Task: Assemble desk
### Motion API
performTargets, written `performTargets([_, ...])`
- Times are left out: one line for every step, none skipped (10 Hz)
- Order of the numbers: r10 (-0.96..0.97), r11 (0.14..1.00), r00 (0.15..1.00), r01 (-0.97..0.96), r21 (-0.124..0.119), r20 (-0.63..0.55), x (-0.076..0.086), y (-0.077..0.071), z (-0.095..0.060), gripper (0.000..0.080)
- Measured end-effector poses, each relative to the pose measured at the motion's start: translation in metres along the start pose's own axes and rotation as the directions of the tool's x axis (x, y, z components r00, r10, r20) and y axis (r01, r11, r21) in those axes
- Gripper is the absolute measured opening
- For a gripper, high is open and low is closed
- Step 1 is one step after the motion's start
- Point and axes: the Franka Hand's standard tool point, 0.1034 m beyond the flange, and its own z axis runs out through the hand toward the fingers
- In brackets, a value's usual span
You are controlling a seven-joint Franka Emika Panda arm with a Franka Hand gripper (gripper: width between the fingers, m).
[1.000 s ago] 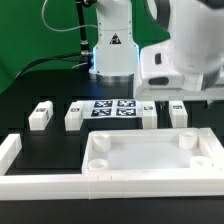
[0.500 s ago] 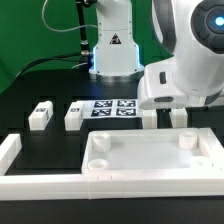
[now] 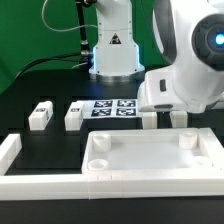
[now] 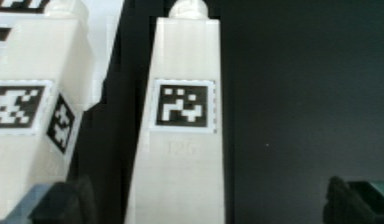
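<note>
- Four short white tagged legs lie behind the tabletop (image 3: pixel 150 158): the outer leg (image 3: pixel 40 116) and second leg (image 3: pixel 75 114) beyond its exterior-view-left end, and the third leg (image 3: pixel 148 119) and fourth leg (image 3: pixel 178 117) just behind its far rim.
- The marker board (image 3: pixel 112 109) lies behind the tabletop, between the second and third legs.
- The arm (image 3: pixel 190 70) hangs above the tabletop's far corner on the exterior view's right.
- In the wrist view, the gripper (image 4: pixel 215 205) has its fingers (image 4: pixel 361 200) spread wide around a straddled leg (image 4: pixel 185 130), not clamping it.
- A neighbouring leg (image 4: pixel 29 100) lies just beside the straddled one.
</note>
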Motion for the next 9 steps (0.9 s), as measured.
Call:
performTargets([-0.001, 1.000, 1.000, 0.001, -0.002, 0.002, 0.001, -0.001, 0.006, 0.0649])
performTargets([-0.002, 1.000, 1.000, 0.002, -0.008, 0.013, 0.000, -0.002, 0.014, 0.0649])
performTargets([-0.001, 1.000, 1.000, 0.002, -0.009, 0.024, 0.000, -0.002, 0.020, 0.0649])
performTargets([-0.003, 1.000, 1.000, 0.003, -0.009, 0.021, 0.000, -0.002, 0.018, 0.0649])
performTargets([-0.003, 1.000, 1.000, 0.003, -0.009, 0.021, 0.001, -0.002, 0.019, 0.0649])
performTargets([-0.003, 1.000, 1.000, 0.003, -0.009, 0.021, 0.001, -0.002, 0.019, 0.0554])
performTargets([-0.003, 1.000, 1.000, 0.003, -0.009, 0.021, 0.001, -0.002, 0.019, 0.0417])
performTargets([-0.003, 1.000, 1.000, 0.003, -0.009, 0.021, 0.000, -0.002, 0.019, 0.0417])
performTargets([-0.003, 1.000, 1.000, 0.003, -0.009, 0.021, 0.000, -0.002, 0.019, 0.0287])
